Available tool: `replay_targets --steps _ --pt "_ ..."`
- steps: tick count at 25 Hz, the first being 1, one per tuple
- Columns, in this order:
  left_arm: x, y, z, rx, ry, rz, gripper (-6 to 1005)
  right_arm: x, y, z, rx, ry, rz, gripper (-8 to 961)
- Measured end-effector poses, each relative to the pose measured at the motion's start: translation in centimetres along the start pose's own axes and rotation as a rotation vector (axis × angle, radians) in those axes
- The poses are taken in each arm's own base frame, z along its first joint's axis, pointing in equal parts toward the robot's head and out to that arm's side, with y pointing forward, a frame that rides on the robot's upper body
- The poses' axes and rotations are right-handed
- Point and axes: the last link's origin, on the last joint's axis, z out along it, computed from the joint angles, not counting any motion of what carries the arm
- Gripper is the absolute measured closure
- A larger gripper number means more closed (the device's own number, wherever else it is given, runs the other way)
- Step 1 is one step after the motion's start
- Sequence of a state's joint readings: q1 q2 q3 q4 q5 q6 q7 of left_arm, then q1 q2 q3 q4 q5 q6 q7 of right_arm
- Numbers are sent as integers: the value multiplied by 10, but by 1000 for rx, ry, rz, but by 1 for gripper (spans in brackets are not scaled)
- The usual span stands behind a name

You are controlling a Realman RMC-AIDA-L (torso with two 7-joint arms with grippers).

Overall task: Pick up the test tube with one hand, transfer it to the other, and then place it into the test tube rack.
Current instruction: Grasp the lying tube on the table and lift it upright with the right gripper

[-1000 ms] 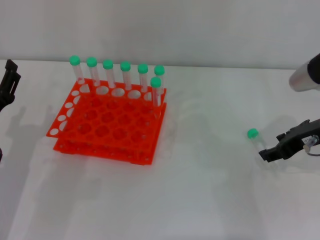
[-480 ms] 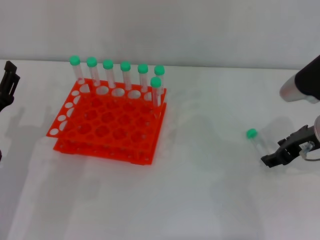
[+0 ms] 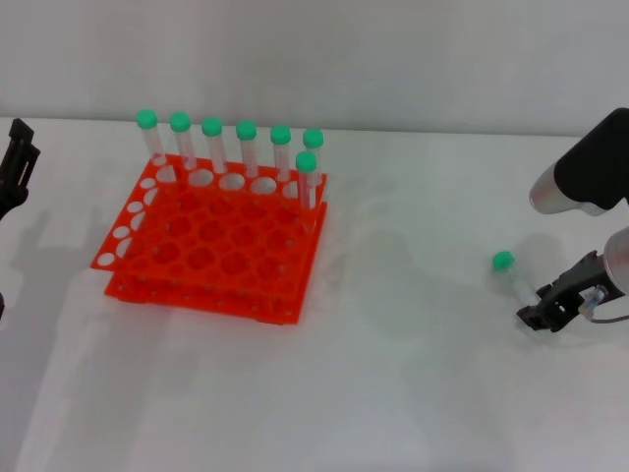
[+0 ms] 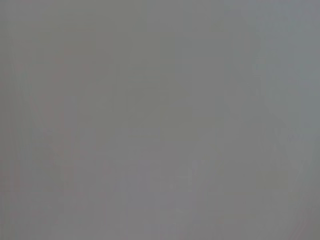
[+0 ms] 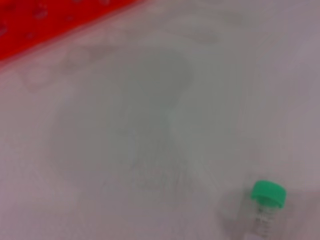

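Observation:
A clear test tube (image 3: 515,279) with a green cap (image 3: 503,261) lies on the white table at the right. In the right wrist view the test tube (image 5: 264,212) shows close up, cap end toward the rack. My right gripper (image 3: 546,308) sits at the tube's tapered end, touching or nearly touching it; whether it grips the tube does not show. The orange-red test tube rack (image 3: 211,241) stands at the left, with several green-capped tubes (image 3: 246,147) upright along its far row. My left gripper (image 3: 16,165) is parked at the table's far left edge.
The right arm's silver and black forearm (image 3: 585,177) hangs over the table's right side. A corner of the rack (image 5: 45,22) shows in the right wrist view. White table (image 3: 393,374) lies between the rack and the tube. The left wrist view is plain grey.
My right gripper has shifted slightly right and toward the table's near edge. The right forearm has come further into view. The tube's cap has moved a little to the right. The left arm has stayed put.

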State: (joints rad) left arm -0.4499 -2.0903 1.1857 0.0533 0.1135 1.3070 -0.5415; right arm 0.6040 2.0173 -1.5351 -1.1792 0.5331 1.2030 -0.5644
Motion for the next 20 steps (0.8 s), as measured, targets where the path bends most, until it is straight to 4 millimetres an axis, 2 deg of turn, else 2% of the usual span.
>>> replay_targets --steps 4,12,20 --pt "0 0 0 -2 2 -1 324 0 0 2 -1 11 -1 589" --pt "-1 1 -1 -1 -2 -2 330 0 -2 2 6 19 -8 742" --pt "-2 6 0 -47 -20 2 337 -2 -5 -2 22 -7 -9 756"
